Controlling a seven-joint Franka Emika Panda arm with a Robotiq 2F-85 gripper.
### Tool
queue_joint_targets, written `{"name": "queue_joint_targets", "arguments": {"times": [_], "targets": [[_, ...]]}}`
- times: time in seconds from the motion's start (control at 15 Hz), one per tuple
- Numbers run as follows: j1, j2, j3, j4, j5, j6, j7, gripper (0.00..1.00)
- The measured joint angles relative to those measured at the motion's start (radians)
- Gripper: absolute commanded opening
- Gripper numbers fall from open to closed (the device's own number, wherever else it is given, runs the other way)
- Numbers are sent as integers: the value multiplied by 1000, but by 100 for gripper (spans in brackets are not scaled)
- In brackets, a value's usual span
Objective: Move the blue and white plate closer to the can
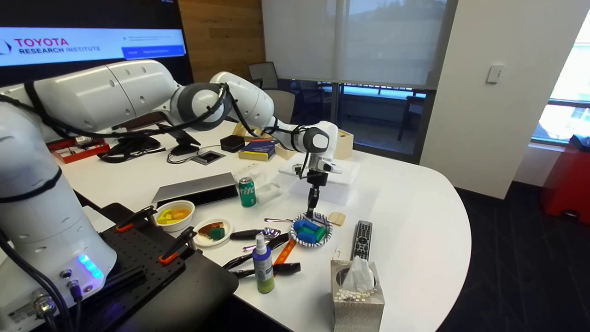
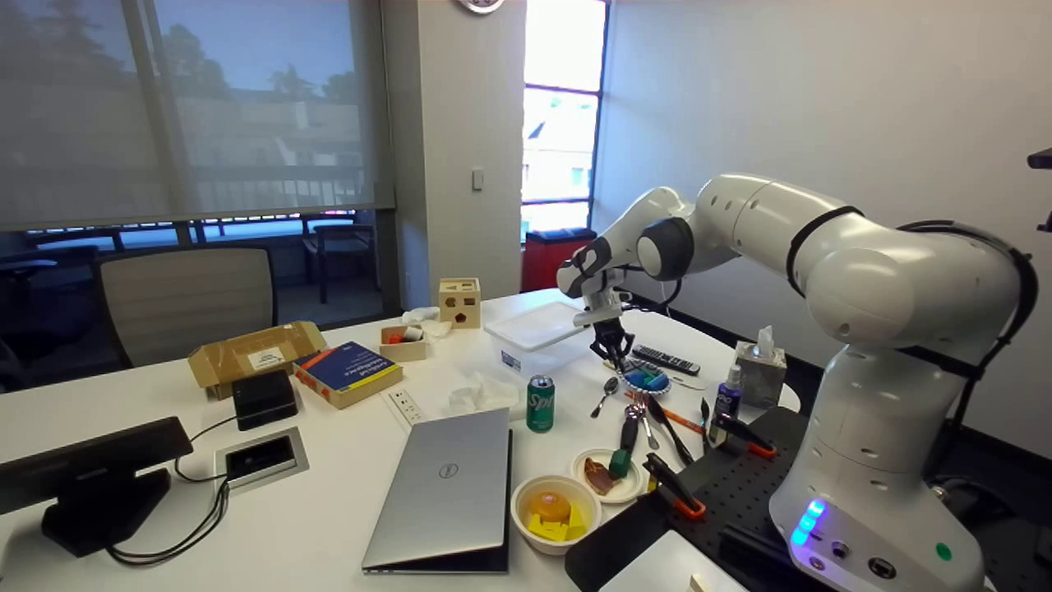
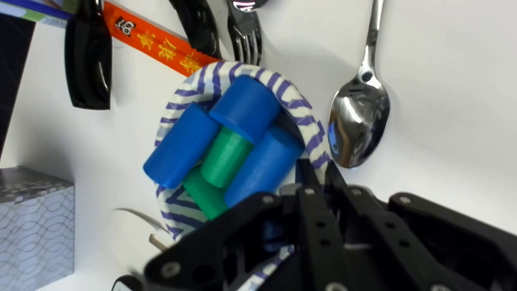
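The blue and white plate is a small round dish with a striped rim, holding several blue and green cylinders. It also shows in an exterior view and in the wrist view. The green can stands upright apart from the plate, near the laptop; it also shows in an exterior view but is out of the wrist view. My gripper has its fingers on either side of the plate's rim, close together and pinching it. The gripper points down at the rim. I cannot tell whether the plate is raised.
A spoon lies beside the gripped rim. An orange chopstick packet and black utensils lie close to the plate. A clear bin, laptop, remote, tissue box and spray bottle stand around.
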Motion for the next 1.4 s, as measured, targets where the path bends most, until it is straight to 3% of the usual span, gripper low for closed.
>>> {"name": "queue_joint_targets", "arguments": {"times": [0.47,1.4], "targets": [[41,77,18,136,-69,-57,-41,2],[79,79,128,157,-97,-57,-265,2]]}}
